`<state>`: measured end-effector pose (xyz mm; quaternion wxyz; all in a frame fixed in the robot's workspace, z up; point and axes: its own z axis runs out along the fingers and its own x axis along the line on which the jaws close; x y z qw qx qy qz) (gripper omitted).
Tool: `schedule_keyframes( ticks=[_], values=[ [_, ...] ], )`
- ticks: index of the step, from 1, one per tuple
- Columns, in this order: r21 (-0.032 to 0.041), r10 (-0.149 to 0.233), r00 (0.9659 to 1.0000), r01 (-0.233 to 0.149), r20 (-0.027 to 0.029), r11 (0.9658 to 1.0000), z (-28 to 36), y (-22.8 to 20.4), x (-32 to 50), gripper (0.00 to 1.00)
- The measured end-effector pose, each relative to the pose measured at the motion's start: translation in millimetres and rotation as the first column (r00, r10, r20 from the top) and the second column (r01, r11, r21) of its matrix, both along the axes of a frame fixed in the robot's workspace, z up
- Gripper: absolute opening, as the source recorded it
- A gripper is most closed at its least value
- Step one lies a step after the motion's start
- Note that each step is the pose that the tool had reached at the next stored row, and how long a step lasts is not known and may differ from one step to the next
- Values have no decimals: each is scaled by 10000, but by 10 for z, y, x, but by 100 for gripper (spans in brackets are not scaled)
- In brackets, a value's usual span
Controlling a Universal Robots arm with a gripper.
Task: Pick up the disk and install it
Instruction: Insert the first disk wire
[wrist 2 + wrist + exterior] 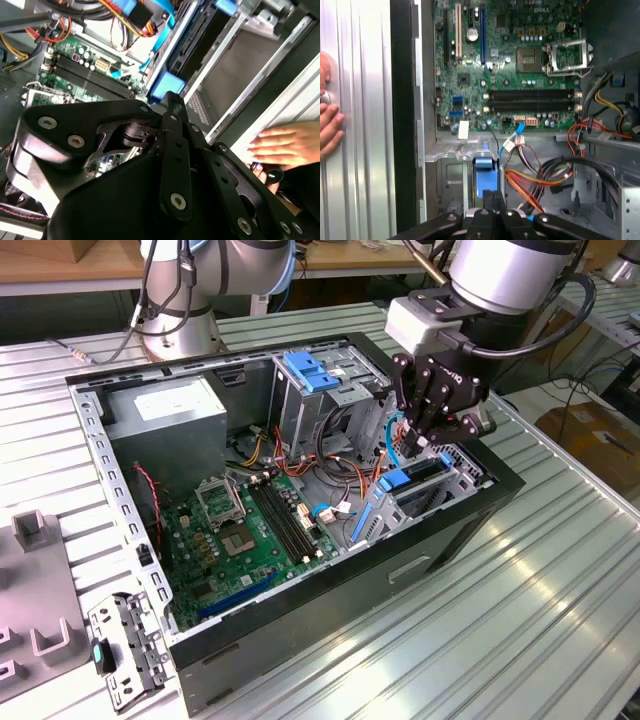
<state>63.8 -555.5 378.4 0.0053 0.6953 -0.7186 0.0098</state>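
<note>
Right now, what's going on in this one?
The arm's gripper is at the drive cage at the exterior view's right end of the open computer case, close over the blue-railed disk in that cage. Whether it grips the disk is unclear. A person's hand rests on the table beside the case.

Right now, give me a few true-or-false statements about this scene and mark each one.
1. The tool hangs over the drive bay end of the case. True.
2. A hand rests on the ribbed table. True.
3. The disk lies outside the case. False: it sits in the bay, under the tool.
4. A cooler covers the processor socket. False: the socket is bare.
</note>
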Motion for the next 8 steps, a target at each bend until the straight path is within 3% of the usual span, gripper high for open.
schedule_keyframes(
  ticks=[3, 4, 8],
  values=[
    [-1, 2, 10000, -2, -45, 10000, -2, 1, 154, 11],
    [-2, 4, 10000, -4, -94, 10000, -4, 3, 243, 11],
    [-1, 21, 9998, -21, -181, 10000, -16, 5, 434, 11]
  ],
)
